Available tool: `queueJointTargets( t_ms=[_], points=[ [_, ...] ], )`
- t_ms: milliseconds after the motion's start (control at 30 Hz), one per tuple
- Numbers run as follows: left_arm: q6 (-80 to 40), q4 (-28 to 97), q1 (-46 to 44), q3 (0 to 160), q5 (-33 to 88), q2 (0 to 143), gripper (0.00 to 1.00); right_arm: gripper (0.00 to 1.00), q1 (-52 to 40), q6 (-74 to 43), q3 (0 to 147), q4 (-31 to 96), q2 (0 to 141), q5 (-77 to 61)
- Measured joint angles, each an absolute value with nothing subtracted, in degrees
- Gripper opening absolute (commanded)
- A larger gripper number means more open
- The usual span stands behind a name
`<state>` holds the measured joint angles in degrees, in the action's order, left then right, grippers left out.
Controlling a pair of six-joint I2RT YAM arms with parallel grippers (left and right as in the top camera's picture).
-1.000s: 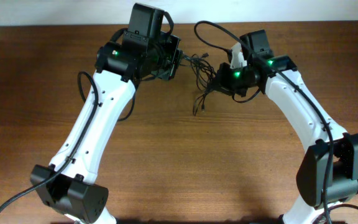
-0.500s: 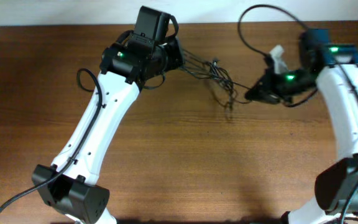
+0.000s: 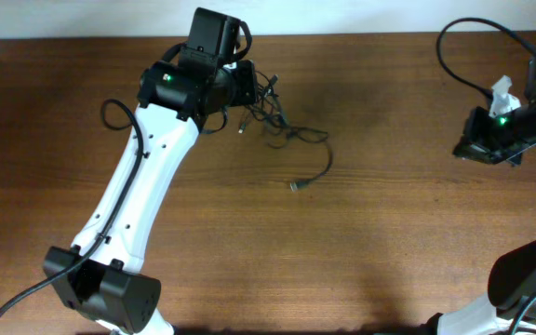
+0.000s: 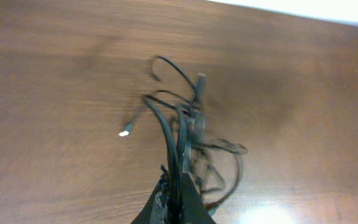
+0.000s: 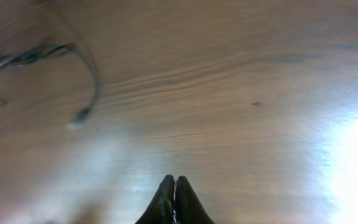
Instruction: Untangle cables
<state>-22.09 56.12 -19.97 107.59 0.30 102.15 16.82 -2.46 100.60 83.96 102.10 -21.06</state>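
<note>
The cables are a bunch of thin black cords held up over the back of the table, left of middle. One strand curves right and ends in a plug. My left gripper is shut on the bunch; in the left wrist view the cords fan out from its closed jaws, with a light-tipped plug to the left. My right gripper is far to the right, well apart from the cables. Its jaws are shut, with no cord seen in them. A loose strand lies at the upper left of the right wrist view.
The wooden table runs to a white strip at its far edge. The thick black arm cable of the right arm loops above the table at the right. The left arm's white link crosses the left part.
My right gripper has swung far right, away from the bunch, and the strand it pulled now hangs slack from my left gripper. The left gripper has shifted slightly left with the bunch.
</note>
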Motion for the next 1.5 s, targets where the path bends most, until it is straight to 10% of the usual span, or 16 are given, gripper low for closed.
queueJointTargets(
  t_ms=[133, 300, 867, 1500],
  points=[
    [-6.81, 53.84, -19.84, 107.59, 20.97, 102.15, 0.00, 0.48, 11.55, 4.19, 100.60, 82.32, 102.10, -32.84],
    [-0.95, 49.69, -19.00, 108.68, 41.91, 102.15, 0.00, 0.66, 3.99, 5.69, 100.60, 78.15, 102.10, -39.64],
    [-6.35, 47.37, -15.09, 109.54, 53.74, 102.15, 0.00, 0.66, 1.32, -8.91, 100.60, 65.65, 102.10, -48.86],
    [-20.64, 49.52, -17.02, 109.54, 33.50, 102.15, 0.00, 0.54, -11.00, -29.65, 100.60, 54.68, 102.10, -42.37]
  ],
)
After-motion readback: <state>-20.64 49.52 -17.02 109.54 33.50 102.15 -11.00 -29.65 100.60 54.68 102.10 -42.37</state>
